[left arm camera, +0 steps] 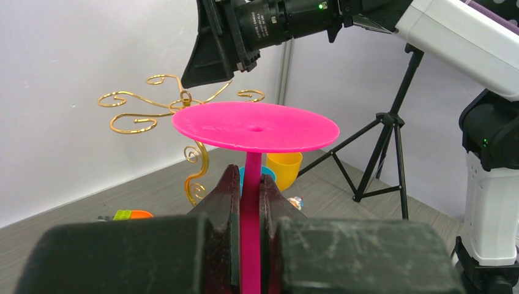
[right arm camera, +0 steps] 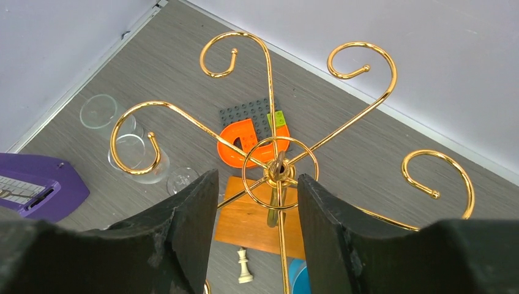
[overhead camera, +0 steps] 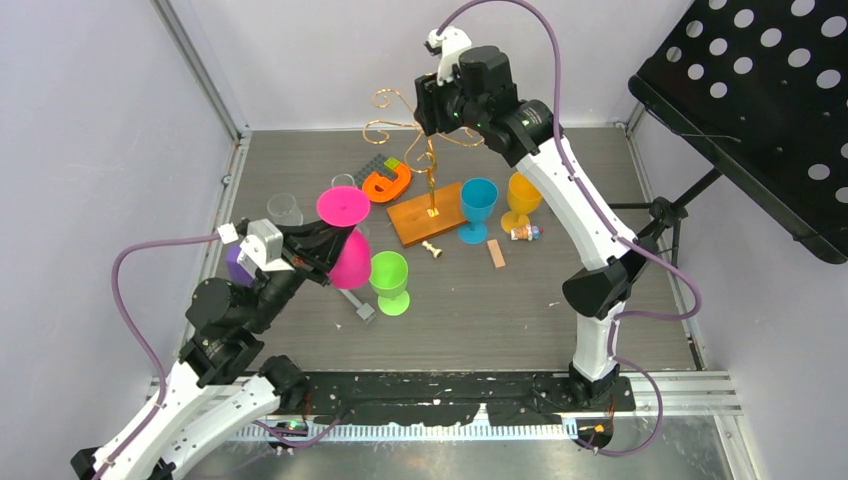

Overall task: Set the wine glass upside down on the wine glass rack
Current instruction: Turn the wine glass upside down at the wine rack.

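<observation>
The pink wine glass [overhead camera: 350, 262] hangs upside down over the table's left-middle, its round foot [left arm camera: 256, 127] on top. My left gripper [overhead camera: 336, 240] is shut on its stem, which runs up between the fingers [left arm camera: 227, 190]. The wine glass rack [overhead camera: 430, 150] stands at the back centre: gold curled arms on a wooden base [overhead camera: 415, 218]. My right gripper [overhead camera: 432, 122] hovers over the rack's top, open. From the right wrist, its fingers [right arm camera: 196, 208] stand either side of the rack's central ring [right arm camera: 278, 165] without touching it.
Green [overhead camera: 390, 282], blue [overhead camera: 478, 205] and yellow [overhead camera: 522, 198] glasses stand round the rack base. A clear glass [overhead camera: 285, 208], an orange piece on a grey plate [overhead camera: 385, 182], a chess piece [overhead camera: 432, 249] and a purple object [overhead camera: 238, 264] lie nearby. A black music stand [overhead camera: 760, 110] overhangs the right.
</observation>
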`<state>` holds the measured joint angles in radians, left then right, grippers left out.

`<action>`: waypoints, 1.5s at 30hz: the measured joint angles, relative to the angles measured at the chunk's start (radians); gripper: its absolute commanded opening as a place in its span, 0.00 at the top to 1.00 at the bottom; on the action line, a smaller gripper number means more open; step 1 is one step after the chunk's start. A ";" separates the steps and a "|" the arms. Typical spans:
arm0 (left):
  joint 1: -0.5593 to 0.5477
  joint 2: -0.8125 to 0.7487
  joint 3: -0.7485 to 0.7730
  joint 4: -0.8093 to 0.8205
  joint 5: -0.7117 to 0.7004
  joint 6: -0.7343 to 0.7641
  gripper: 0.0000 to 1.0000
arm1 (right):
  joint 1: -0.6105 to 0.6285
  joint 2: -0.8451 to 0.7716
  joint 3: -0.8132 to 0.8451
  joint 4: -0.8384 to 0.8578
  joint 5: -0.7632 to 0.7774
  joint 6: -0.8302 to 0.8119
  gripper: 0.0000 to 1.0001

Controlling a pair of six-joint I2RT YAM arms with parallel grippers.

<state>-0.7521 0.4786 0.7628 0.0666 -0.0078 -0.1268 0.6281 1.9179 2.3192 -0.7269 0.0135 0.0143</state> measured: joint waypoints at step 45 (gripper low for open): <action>0.028 0.257 -0.047 0.268 -0.048 0.140 1.00 | -0.006 0.064 -0.070 0.106 0.072 0.010 0.95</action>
<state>-0.7242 0.7357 0.7155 0.3344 -0.0559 0.0135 0.6216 1.9823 2.2490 -0.6209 0.0853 0.0242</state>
